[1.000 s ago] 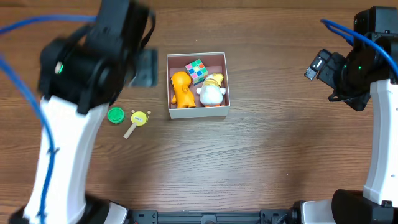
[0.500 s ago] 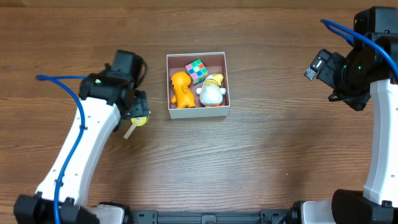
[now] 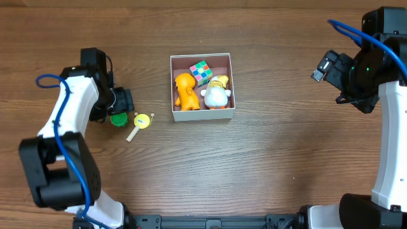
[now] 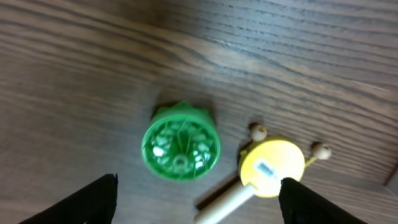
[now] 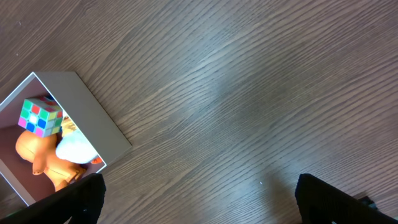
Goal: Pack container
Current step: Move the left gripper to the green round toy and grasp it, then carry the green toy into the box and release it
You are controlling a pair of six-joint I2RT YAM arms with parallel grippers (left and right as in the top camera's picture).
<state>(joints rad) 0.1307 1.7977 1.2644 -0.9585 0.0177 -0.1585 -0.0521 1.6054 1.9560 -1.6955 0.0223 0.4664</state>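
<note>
The container [image 3: 201, 114] is a white-walled box at table centre holding an orange toy [image 3: 184, 91], a colourful cube [image 3: 200, 72] and a white-and-yellow toy [image 3: 216, 95]. It also shows in the right wrist view [image 5: 99, 127]. Left of it lie a green round toy [image 3: 118, 119] and a yellow drum rattle on a stick [image 3: 141, 121]. My left gripper [image 3: 121, 102] hovers open over them; in the left wrist view the green toy [image 4: 181, 142] and the rattle [image 4: 272, 167] lie just ahead of its fingers [image 4: 198, 190]. My right gripper [image 3: 325, 67] is open and empty, raised at the far right [image 5: 199, 186].
The table [image 3: 267, 159] is brown wood. A blue cable runs along each arm.
My left arm has swung left and dropped low, from beside the container to over the green toy. The right arm and the container have not moved.
</note>
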